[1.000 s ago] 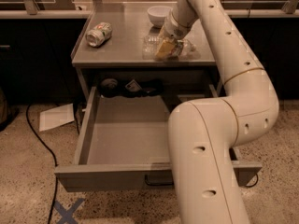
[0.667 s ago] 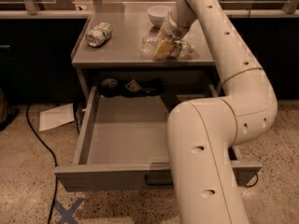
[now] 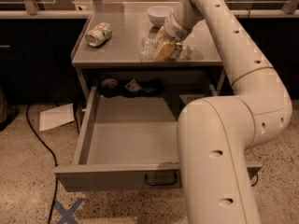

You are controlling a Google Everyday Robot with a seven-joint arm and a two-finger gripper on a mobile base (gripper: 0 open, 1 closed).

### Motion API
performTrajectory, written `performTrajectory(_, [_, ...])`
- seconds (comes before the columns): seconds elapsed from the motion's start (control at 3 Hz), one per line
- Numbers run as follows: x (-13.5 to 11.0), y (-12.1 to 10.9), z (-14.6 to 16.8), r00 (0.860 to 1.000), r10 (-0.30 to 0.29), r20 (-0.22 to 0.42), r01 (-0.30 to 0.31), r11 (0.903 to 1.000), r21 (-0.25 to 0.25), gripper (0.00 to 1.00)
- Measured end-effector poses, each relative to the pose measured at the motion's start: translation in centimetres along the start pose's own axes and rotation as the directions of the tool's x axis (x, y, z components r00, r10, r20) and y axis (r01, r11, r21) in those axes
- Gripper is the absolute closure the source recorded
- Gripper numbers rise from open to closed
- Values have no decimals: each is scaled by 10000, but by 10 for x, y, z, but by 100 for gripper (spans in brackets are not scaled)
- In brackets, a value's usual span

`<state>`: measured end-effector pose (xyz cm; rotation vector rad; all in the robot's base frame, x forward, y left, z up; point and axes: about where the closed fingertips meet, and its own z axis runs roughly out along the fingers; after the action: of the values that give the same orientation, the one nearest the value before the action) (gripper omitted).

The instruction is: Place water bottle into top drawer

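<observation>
The hand (image 3: 162, 49) is closed around the water bottle (image 3: 182, 51), which is lying on the bench (image 3: 121, 45).

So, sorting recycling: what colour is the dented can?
Green and white can, camera view; the gripper is at the water bottle.

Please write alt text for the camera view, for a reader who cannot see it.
The robot's end effector is at the water bottle on the metal table, above the open top drawer. A dented can and a white bowl are on the table.
</observation>
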<state>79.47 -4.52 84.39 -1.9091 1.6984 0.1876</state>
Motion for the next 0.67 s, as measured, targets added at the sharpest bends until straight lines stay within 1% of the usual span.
performTrajectory(0.33, [-8,25,-6,9962,-350,800,370,9990,-241,100])
performTrajectory(0.67, [-18,58,-6,9886,-523,1411,597,9970,-490,100])
